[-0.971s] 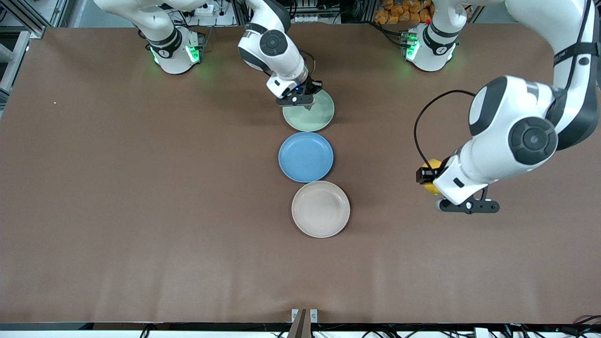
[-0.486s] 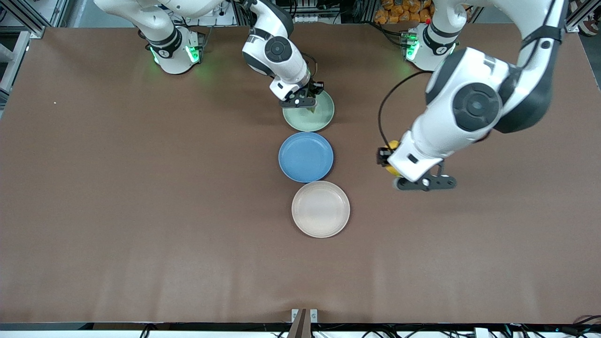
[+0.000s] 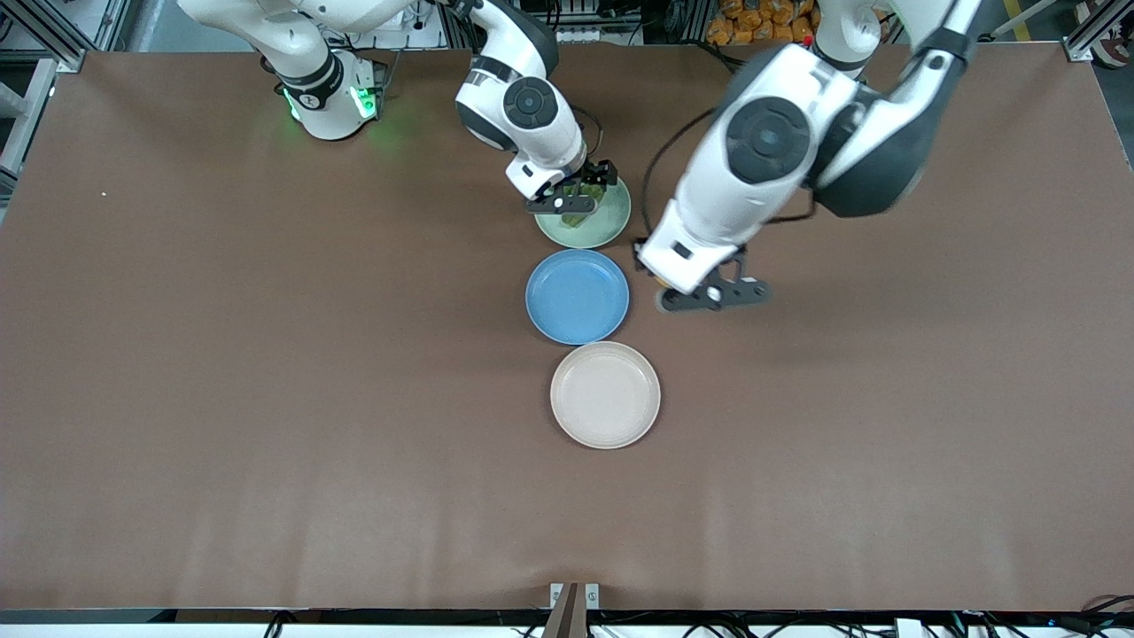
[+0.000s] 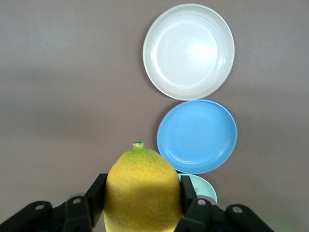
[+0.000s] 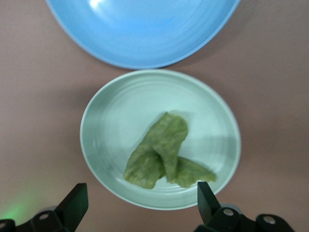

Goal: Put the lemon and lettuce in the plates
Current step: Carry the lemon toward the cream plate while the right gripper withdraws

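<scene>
Lettuce [image 5: 164,152]: lying in the mint green plate [image 5: 111,121].
Right gripper [image 5: 140,208]: above that plate, jaws wide, empty.
Lemon [image 4: 141,191]: clamped in left gripper [image 4: 140,212], over table at 3 o'clock of blue plate [image 3: 577,296].
Beige plate [image 3: 605,395]: bare.

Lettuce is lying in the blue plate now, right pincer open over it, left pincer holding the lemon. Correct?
Not quite: the lettuce lies in the mint green plate, as the right wrist view shows. The right pincer is open above it; the left pincer holds the lemon.

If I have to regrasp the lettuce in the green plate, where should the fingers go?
Probably from straight above, at the thick folded middle of the lettuce, where its two lobes overlap. It lies flat in the mint green plate, so the thin ragged ends offer little to pinch.
</scene>
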Robot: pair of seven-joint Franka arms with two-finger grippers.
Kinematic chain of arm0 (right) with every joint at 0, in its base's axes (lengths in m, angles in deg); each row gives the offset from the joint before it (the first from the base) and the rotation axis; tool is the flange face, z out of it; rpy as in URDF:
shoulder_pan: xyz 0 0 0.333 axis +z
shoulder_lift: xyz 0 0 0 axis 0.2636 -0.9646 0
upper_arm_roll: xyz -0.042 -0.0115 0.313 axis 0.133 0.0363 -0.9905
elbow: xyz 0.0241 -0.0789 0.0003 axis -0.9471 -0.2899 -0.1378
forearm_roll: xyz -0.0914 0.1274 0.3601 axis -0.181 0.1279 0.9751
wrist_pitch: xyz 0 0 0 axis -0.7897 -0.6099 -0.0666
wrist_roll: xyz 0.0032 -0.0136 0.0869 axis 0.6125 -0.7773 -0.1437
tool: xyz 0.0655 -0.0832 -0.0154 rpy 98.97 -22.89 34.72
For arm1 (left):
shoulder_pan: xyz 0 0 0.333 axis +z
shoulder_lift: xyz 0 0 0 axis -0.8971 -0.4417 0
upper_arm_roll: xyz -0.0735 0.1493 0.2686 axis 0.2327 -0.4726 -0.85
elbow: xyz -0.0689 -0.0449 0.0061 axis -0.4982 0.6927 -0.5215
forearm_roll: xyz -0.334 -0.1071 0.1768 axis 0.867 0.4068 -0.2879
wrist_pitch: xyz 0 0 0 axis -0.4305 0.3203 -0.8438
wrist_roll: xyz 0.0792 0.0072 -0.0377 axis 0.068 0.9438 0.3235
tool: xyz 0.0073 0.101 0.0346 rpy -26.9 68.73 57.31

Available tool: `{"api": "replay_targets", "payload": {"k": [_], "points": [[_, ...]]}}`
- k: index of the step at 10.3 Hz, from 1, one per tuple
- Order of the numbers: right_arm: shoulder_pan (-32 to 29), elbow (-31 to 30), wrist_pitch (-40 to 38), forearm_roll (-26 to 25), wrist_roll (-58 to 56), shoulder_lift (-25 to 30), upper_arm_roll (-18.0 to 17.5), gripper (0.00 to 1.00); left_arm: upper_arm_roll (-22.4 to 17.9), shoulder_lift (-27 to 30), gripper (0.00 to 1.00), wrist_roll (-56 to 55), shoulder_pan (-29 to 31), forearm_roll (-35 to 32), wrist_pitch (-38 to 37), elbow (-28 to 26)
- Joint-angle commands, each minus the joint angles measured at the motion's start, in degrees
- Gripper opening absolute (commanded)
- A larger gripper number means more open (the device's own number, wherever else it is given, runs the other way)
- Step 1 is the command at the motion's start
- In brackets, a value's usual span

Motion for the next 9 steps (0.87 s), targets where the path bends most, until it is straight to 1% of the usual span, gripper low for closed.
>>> {"api": "replay_targets", "payload": {"k": [1, 2, 3, 5, 7, 8, 9], "points": [[-4.8, -0.7, -8.4, -0.3, 0.6, 5.4, -0.4, 1.0, -0.8, -0.8, 0.0, -8.2, -6.0, 0.0, 3.0, 0.0], [-6.4, -1.0, -11.9, -0.5, 0.0, 6.7, -0.4, 1.0, -1.1, -1.7, 0.0, -11.5, -8.1, -0.6, 5.0, 0.0], [-8.5, -2.4, -14.3, -0.5, -4.1, 9.0, -0.4, 1.0, -1.0, -2.5, 0.0, -13.6, -9.0, -1.3, 5.9, 0.0], [-12.7, -7.4, -15.4, -0.5, -14.0, 15.8, -0.2, 1.0, -1.0, -2.5, 0.0, -14.2, -10.3, -2.5, 5.9, 0.0], [-17.0, -7.9, -17.2, -1.6, -20.7, 16.5, 0.8, 1.0, -0.8, -2.4, 0.0, -15.6, -10.9, -2.4, 6.0, 0.4], [-18.6, -7.9, -17.4, -3.1, -23.5, 16.5, 2.4, 1.0, -0.5, -2.4, 0.0, -17.0, -11.0, -2.3, 7.1, 0.9], [-18.7, -7.8, -17.5, -3.5, -27.1, 16.6, 6.5, 1.0, -0.6, -2.4, 0.0, -18.8, -12.1, -2.3, 9.6, 0.9]]}}
